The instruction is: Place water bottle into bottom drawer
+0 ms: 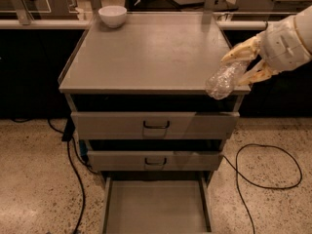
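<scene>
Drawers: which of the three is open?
The bottom drawer, pulled out with its floor showing; the two handled drawers above show only fronts. The gripper holds the water bottle at the cabinet top's corner.
</scene>
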Motion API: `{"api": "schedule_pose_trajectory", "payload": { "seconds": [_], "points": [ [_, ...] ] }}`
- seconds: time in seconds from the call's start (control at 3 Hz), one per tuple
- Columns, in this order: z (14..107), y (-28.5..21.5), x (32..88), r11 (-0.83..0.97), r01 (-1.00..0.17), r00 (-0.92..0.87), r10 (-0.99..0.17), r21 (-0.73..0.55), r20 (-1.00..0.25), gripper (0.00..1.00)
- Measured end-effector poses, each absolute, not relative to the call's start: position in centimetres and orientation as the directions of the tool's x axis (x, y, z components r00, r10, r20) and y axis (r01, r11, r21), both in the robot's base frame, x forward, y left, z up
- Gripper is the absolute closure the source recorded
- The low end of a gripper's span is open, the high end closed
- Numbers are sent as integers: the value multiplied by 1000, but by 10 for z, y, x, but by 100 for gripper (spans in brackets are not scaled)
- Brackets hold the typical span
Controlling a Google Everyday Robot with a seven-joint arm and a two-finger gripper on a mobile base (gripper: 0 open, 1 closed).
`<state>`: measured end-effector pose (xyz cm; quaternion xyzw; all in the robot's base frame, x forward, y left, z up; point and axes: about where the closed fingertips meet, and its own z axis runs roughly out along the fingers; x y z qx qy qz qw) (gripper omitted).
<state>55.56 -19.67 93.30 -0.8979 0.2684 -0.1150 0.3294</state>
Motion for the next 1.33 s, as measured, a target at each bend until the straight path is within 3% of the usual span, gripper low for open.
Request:
{"api": "schedule_pose_trajectory", "payload": {
  "seconds": [0.67,1.33],
  "points": [
    [964,-199,469,-645,-363,852,-521,-672,40,100],
    [922,-142,440,-636,-308,917,-397,-707,-42,100]
  ]
}}
